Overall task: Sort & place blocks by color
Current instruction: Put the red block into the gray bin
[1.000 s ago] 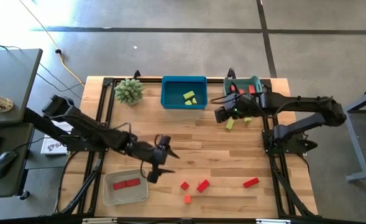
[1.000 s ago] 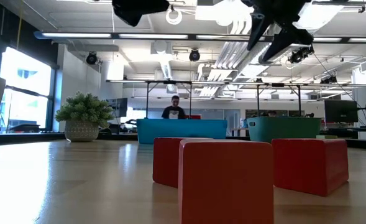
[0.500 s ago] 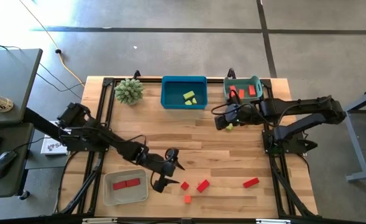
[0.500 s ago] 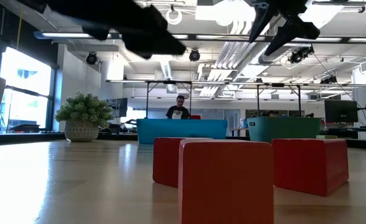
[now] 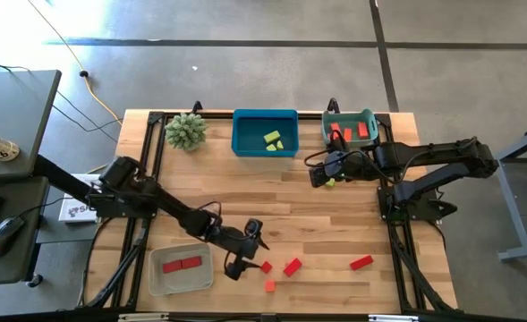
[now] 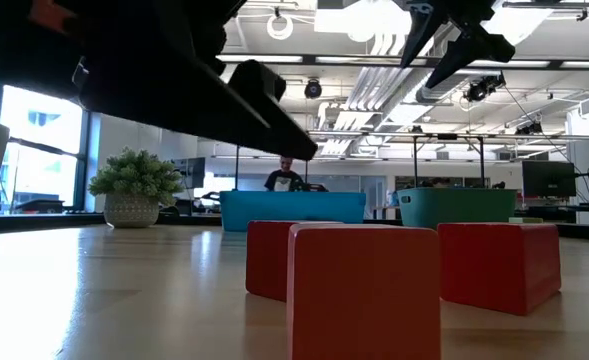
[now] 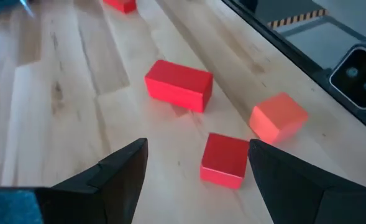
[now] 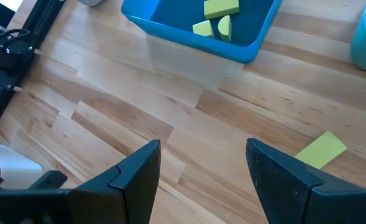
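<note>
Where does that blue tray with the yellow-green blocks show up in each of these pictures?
High view: the blue tray sits at the table's far edge, middle, between the plant and the teal tray.
Low view: the blue tray stands far back at centre, behind the red blocks.
Left wrist view: not in it.
Right wrist view: at the top.
Shared landmark: the plant, high and low views.

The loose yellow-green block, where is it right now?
In the high view the yellow-green block lies right of centre, under the open right gripper, just before the teal tray.
</note>
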